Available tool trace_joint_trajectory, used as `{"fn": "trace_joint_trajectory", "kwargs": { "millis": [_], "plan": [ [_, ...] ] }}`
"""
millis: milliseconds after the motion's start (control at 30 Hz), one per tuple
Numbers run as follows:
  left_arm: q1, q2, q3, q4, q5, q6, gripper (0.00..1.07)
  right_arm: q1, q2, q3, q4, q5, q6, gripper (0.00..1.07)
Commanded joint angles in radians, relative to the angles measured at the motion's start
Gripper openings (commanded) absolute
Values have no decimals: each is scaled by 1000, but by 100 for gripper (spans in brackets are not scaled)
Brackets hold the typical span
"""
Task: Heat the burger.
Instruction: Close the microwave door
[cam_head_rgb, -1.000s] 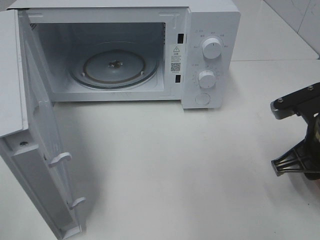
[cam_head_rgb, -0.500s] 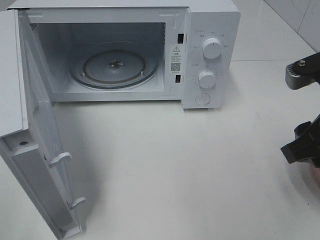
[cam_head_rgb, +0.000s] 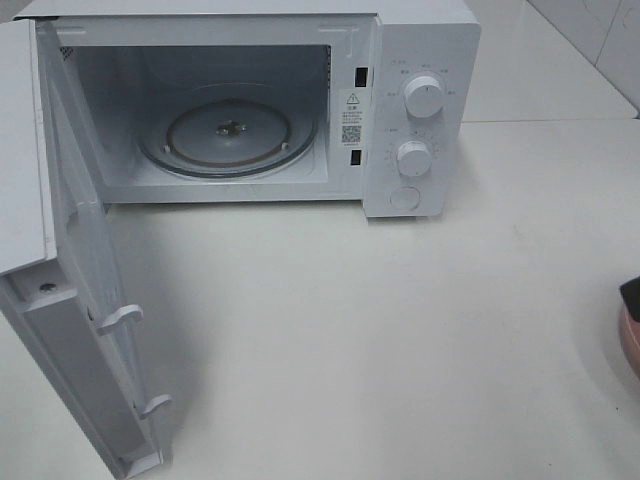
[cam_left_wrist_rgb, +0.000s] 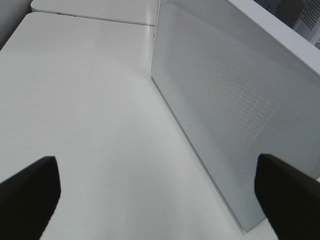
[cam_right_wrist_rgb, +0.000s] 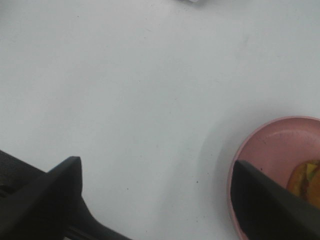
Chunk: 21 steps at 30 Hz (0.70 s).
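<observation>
Withdrawn from the high view, the black right gripper (cam_right_wrist_rgb: 155, 195), jaws spread, hovers beside the pink round plate (cam_right_wrist_rgb: 260, 145) bearing the lettuce-and-cheese burger (cam_right_wrist_rgb: 306, 181); nearer arm.

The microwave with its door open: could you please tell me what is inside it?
Inside the microwave only the round glass turntable shows, bare, with nothing on it. The burger is not inside; it sits on the pink plate, partly hidden by a right gripper finger.
</observation>
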Motion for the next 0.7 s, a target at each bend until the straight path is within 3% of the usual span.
{"fn": "trace_joint_trajectory", "kwargs": {
  "millis": [33, 700],
  "plan": [
    [2, -17, 0, 0, -1, -7, 98, -2, -59, -6, 2, 50, -19, 76],
    [2, -17, 0, 0, -1, -7, 98, -17, -369, 0, -13, 219, -23, 76]
  ]
}}
